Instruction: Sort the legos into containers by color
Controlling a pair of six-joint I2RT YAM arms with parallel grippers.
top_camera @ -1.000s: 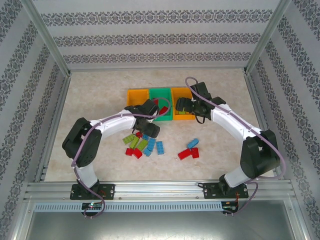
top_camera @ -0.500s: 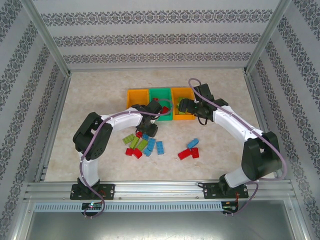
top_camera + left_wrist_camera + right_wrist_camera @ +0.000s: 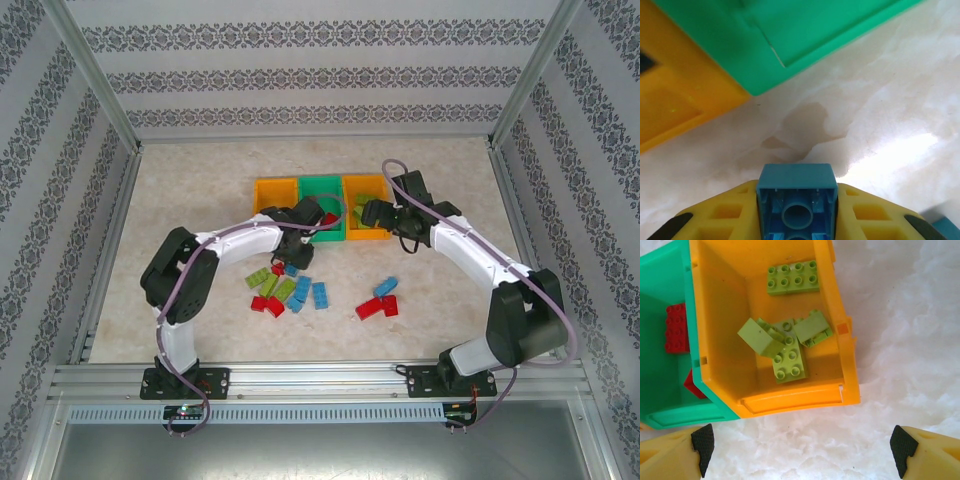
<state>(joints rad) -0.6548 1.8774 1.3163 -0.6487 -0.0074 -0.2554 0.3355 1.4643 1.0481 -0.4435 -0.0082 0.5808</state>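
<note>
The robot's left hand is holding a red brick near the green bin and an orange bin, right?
Not quite. The brick in the left hand is blue, not red. The left wrist view shows it gripped there, with the green bin and an orange bin just ahead.

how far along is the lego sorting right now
Done: four lime green bricks lie in the right orange bin, red bricks in the green bin. In hand: the left gripper is shut on a light blue brick near the bins; the right gripper is open, empty. Left: a mixed pile and a red-and-blue group on the table.
</note>
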